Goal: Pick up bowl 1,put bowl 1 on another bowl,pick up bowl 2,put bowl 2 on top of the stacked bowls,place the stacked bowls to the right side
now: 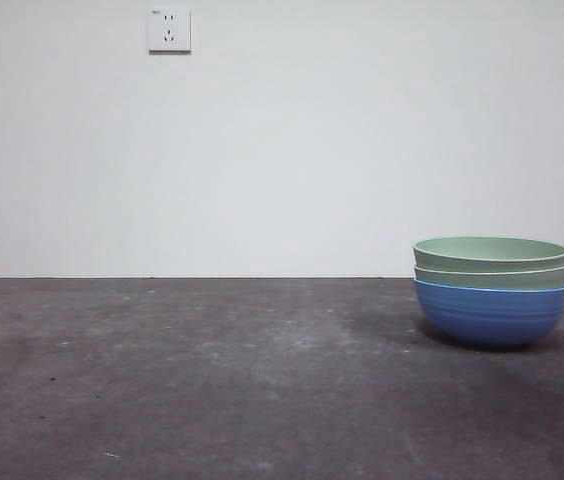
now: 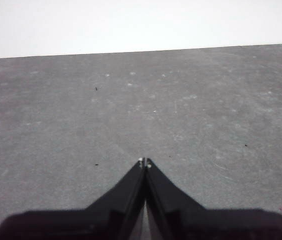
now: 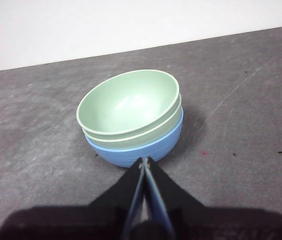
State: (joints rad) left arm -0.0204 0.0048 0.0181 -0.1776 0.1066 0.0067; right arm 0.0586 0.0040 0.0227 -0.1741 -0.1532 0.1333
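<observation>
Three stacked bowls (image 1: pixel 491 290) sit lower right of the front frame: two green nested in the blue bowl (image 1: pixel 491 313). Right gripper (image 3: pixel 145 161) clenched empty, held back from the stack. Left gripper (image 2: pixel 144 162) clenched empty over bare table (image 2: pixel 81 110).

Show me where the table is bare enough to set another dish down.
The dark grey tabletop shows bare from its left edge to the stack of two pale green ribbed bowls nested in a round blue ribbed bowl. The only crowded spot is that stack on the right; the shut right claw is held back from it.
</observation>
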